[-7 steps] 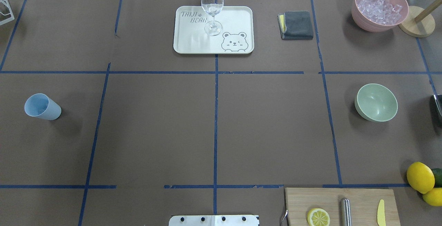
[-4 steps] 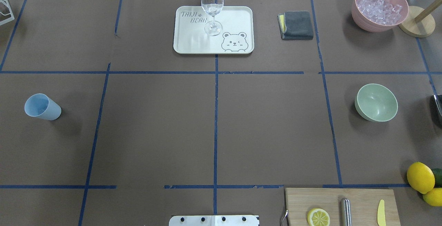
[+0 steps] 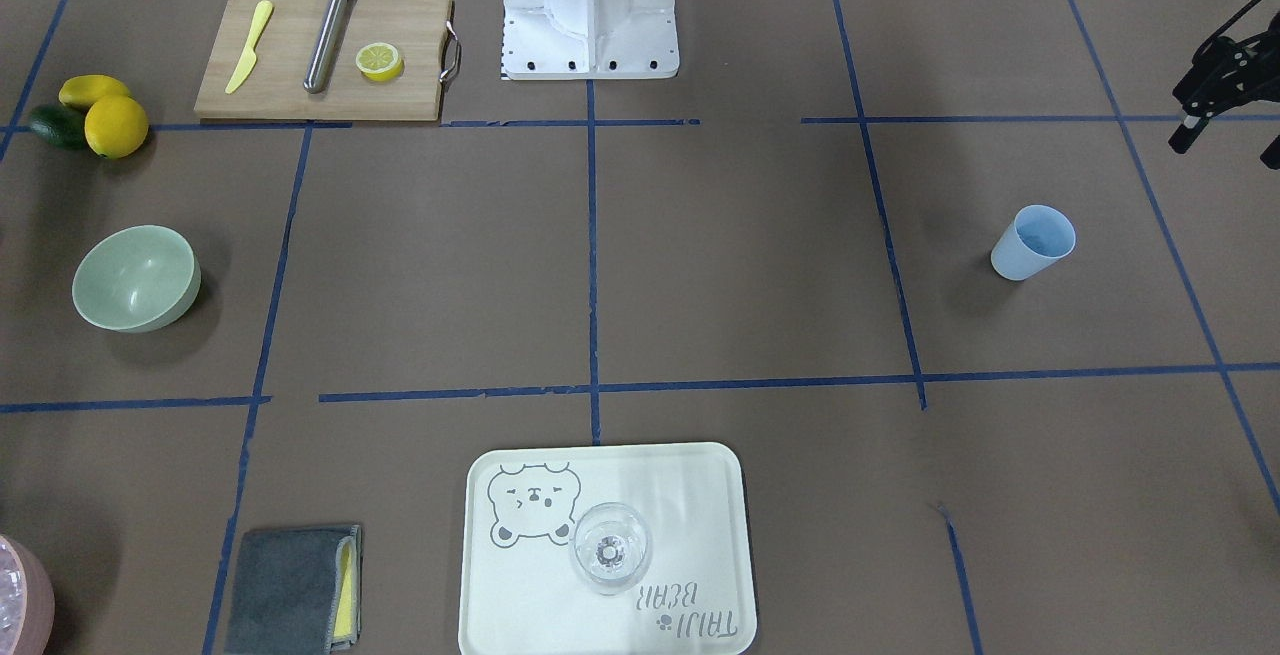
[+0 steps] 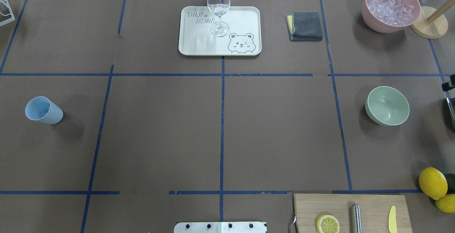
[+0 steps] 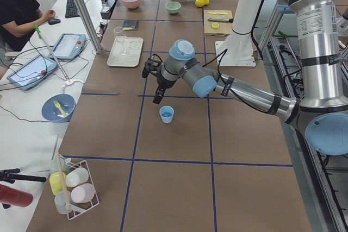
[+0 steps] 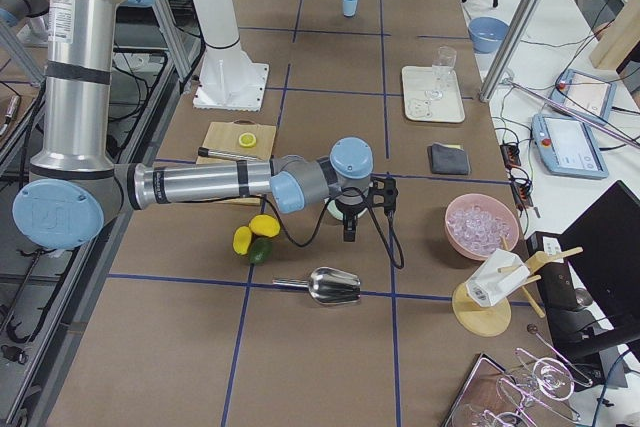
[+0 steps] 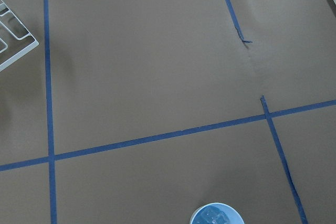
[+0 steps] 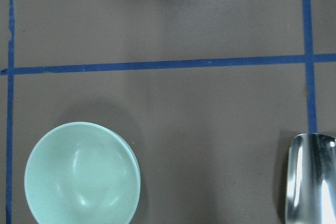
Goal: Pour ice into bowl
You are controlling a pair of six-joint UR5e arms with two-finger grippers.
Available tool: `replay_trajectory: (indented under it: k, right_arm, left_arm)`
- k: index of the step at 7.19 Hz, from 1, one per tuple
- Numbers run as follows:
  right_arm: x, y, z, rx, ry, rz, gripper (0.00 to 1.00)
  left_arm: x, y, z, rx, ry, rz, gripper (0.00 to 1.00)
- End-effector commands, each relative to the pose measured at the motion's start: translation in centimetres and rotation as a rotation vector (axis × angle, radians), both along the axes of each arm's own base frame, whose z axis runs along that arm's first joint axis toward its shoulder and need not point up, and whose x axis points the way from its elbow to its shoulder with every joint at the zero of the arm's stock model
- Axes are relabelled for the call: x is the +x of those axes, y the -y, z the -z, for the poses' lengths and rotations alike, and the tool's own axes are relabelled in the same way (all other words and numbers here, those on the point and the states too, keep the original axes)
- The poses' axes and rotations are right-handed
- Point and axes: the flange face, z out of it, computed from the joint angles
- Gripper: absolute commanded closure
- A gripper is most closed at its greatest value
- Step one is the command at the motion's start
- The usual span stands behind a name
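The pale sage-green bowl (image 4: 387, 105) stands empty at the table's right, and also shows in the front view (image 3: 135, 278) and right wrist view (image 8: 82, 174). The blue cup (image 4: 43, 110) stands at the left. The left wrist view shows small clear ice cubes (image 7: 214, 216) inside the cup (image 7: 231, 214). My left gripper (image 3: 1225, 145) hovers open and empty beside the cup, above the table (image 5: 152, 85). My right gripper (image 6: 368, 217) hangs above the table near the bowl. Only a sliver of it shows at the overhead view's right edge, but it is open.
A pink bowl (image 4: 369, 16) full of ice sits at the far right, beside a wooden stand (image 4: 428, 26). A metal scoop (image 8: 310, 177) lies right of the green bowl. A wine glass (image 4: 218, 9) stands on a tray (image 4: 245, 19). A grey cloth (image 4: 305, 26), cutting board (image 4: 369, 208) and lemons (image 4: 432, 182) are also there.
A small part of my right gripper has come into the overhead view at the right edge, above the scoop. Nothing on the table has moved.
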Motion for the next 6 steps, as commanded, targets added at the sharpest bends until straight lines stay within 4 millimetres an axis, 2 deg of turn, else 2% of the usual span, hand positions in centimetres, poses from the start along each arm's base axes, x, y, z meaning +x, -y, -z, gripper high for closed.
replay_trajectory:
  k: [1,4,6]
  right_arm:
    - [-5.4,0.0,-0.3,-0.014,0.014,-0.03,0.0]
    - [-11.6,0.3,-3.1,-0.031,0.033,-0.051,0.0]
    - [-12.7,-0.5,-4.8,-0.037,0.012,-0.038,0.0]
  left_arm:
    - [2.1,-1.3,-0.1,0.022,-0.009,0.043,0.0]
    - [2.5,-1.8,-0.4,0.022,-0.008,0.031,0.0]
    - [2.8,-1.8,-0.5,0.027,0.002,0.034,0.0]
